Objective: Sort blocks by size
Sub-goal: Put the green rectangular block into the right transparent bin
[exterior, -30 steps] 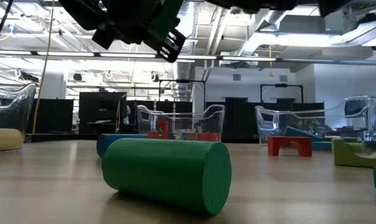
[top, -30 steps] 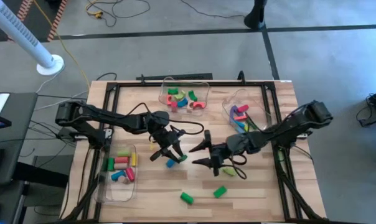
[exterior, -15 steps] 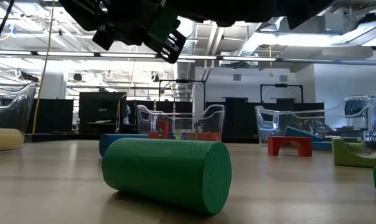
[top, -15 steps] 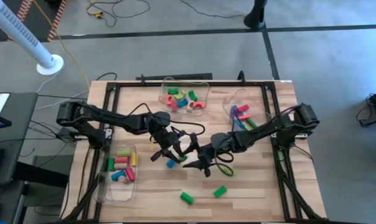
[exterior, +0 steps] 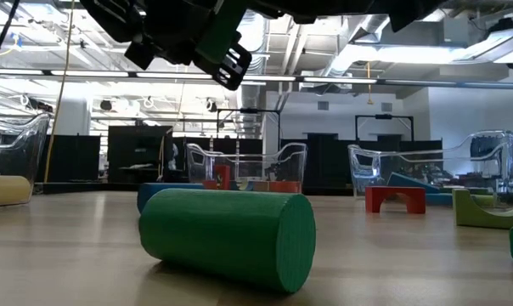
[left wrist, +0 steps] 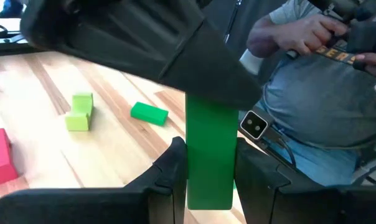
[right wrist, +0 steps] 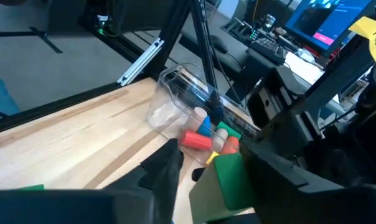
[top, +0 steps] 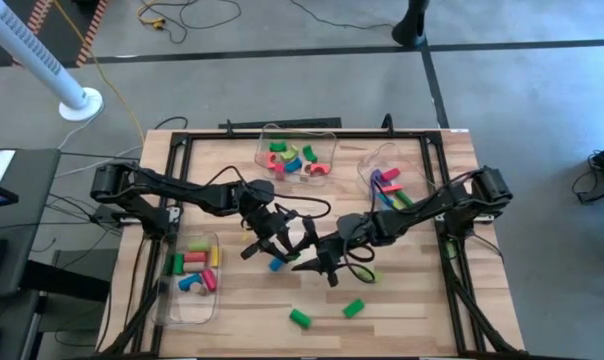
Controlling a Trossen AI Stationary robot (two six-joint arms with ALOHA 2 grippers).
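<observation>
No text reads clearly anywhere. In the left wrist view, the person's shirt (left wrist: pixel 325 87) carries a band of orange lettering, too blurred and hidden by the hands to make out. In the right wrist view, a yellow tag (right wrist: pixel 373 34) bears dark marks, perhaps letters, but illegible.

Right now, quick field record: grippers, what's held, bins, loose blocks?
left gripper: table centre, shut on green bar
right gripper: meets the left one, fingers either side of the same green bar, closing
bins: three clear bins, all holding blocks
loose blocks: green cylinder, green block, blue block
person: beyond table edge
</observation>
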